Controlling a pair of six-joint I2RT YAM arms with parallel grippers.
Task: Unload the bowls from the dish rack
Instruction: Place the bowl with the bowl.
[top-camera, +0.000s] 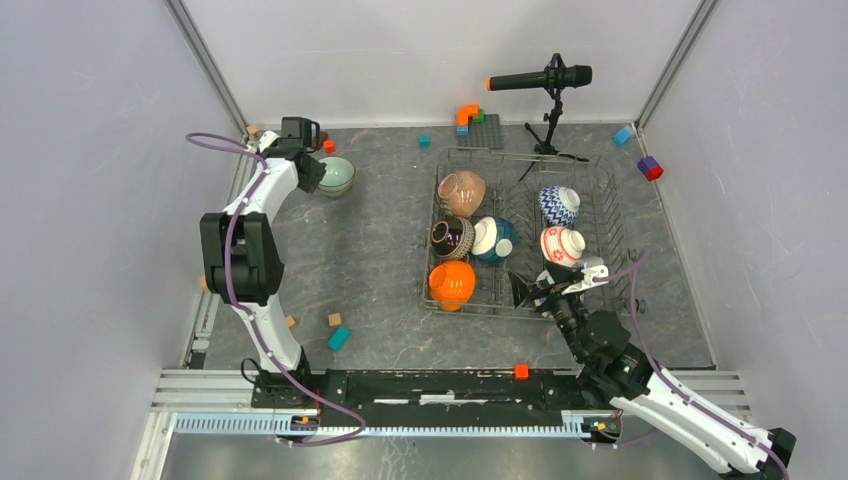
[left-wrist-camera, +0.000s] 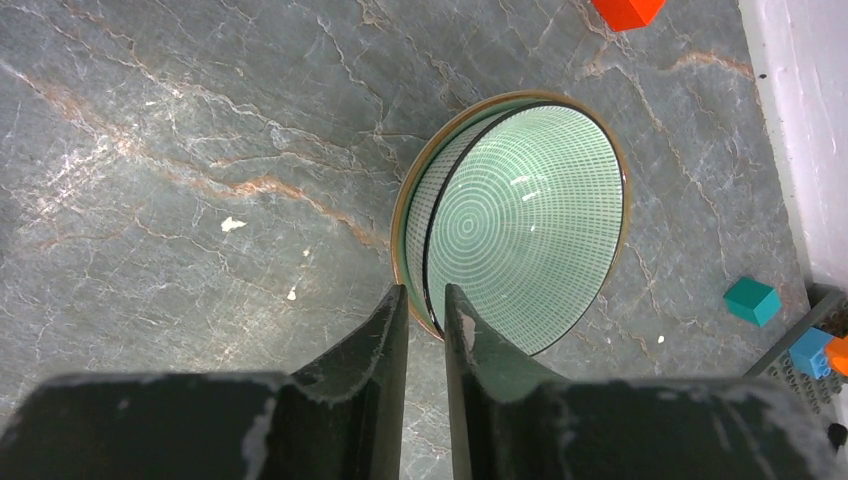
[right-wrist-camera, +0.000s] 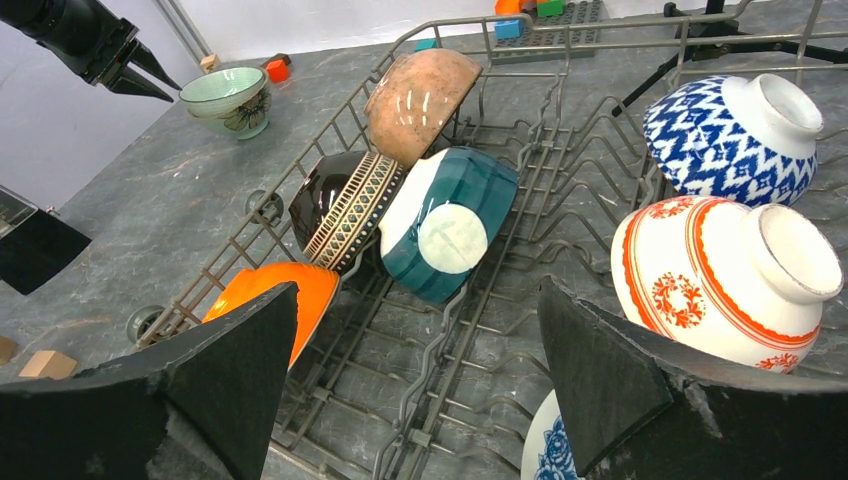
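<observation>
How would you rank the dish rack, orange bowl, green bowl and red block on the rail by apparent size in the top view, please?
1. dish rack
2. orange bowl and green bowl: orange looks slightly bigger, but it sits raised in the rack, nearer the camera, so unsure.
3. red block

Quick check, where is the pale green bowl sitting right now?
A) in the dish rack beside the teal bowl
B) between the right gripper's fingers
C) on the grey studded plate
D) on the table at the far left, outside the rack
D: the pale green bowl stands upright on the table at the far left, well clear of the dish rack and close to the left gripper.
</observation>
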